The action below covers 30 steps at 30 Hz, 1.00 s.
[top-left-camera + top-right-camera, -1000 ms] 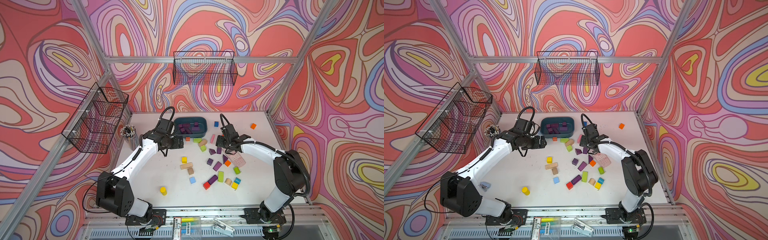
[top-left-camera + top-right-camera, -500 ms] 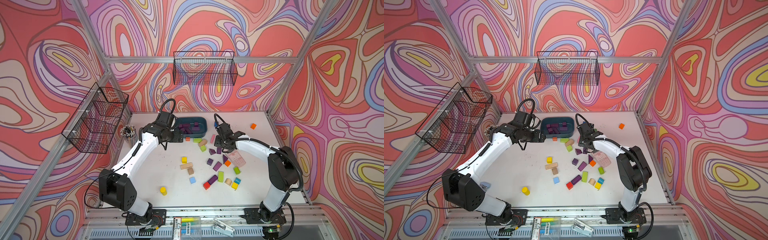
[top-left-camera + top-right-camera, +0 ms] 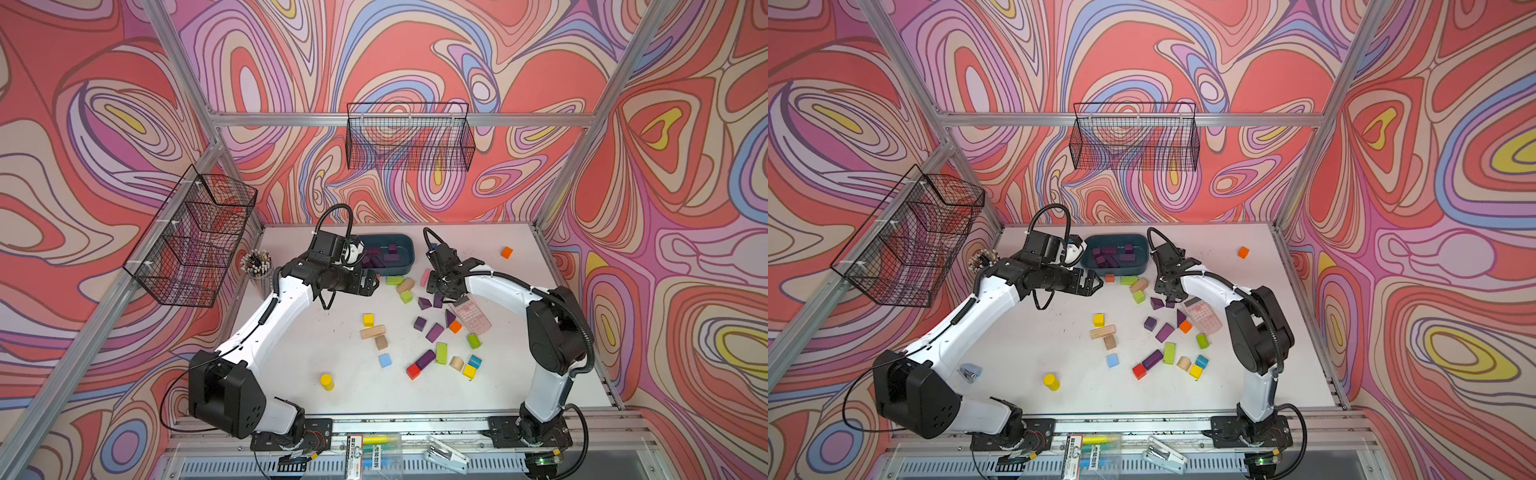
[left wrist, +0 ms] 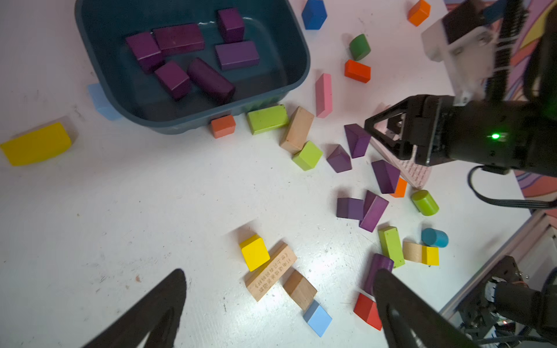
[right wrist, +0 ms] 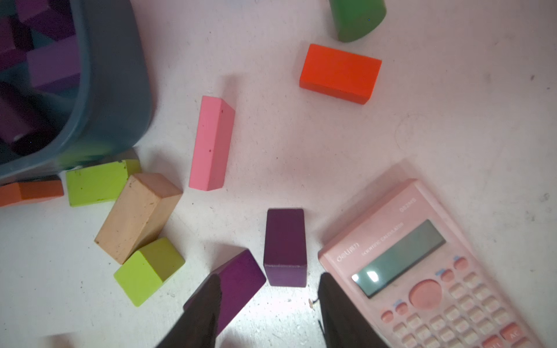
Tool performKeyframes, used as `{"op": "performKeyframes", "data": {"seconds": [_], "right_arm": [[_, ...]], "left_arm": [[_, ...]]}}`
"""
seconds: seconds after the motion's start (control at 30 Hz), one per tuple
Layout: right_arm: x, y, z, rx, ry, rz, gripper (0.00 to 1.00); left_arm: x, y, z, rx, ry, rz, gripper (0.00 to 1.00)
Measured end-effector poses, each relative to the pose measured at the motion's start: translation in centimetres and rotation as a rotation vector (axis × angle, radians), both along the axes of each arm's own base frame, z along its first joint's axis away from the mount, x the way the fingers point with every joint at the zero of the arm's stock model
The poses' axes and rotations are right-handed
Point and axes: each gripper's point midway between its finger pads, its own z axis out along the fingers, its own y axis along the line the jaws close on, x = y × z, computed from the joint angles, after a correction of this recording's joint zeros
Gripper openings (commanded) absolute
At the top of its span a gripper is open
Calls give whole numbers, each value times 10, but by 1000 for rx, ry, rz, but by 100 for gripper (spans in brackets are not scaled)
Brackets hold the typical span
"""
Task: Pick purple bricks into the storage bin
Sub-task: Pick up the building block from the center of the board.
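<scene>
Nearest the robot's bases, a long purple bar (image 3: pixel 427 358) lies on the counter (image 3: pixel 316 332) against a red cube (image 3: pixel 412 371). A little further back sits a loose cluster: a purple cube (image 3: pixel 420 323), a slanted purple oblong (image 3: pixel 434 332) and a purple wedge (image 3: pixel 449 318) next to an orange block (image 3: pixel 455 326).

Beyond these, two more purple pieces lie just beside the pink calculator (image 5: pixel 422 271). The right end effector (image 5: pixel 269 280) is low over them with its jaws parted. Its fingers flank the darker brick (image 5: pixel 284 247) without touching it, and one finger overlaps the neighbouring brick (image 5: pixel 241 274). Nothing is gripped yet.

The left end effector (image 3: pixel 371 282) hovers wide open and empty near the front of the storage bin (image 4: pixel 180 123).

The bin stands at the far side of the counter and holds six purple bricks (image 4: pixel 211 79), all lying flat on its floor.

With six bricks in and six showing outside, the job looks about half done. The seventh pick seems to be under way on the right side, and the remaining five are spread among blocks of other colours towards the front.
</scene>
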Motion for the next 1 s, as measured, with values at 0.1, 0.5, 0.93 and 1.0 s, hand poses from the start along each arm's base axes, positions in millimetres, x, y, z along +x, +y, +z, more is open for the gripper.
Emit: {"op": "performKeyframes", "data": {"seconds": [0.1,0.5,0.93,1.0], "right_arm": [[1,2,-3,-7,16,5,52],[-8,-1,-19,-50,79,51,49],[-8,0,-27,-65,98,80,46],[-8,0,-32,-75,113,83,46]], "left_arm": [[0,-6,6,-30,-17,-26,100],[1,-10,11,-60,-26,-39,100],[7,-6,15,-82,-37,-18,100],[7,-7,15,-84,-40,-18,100]]}}
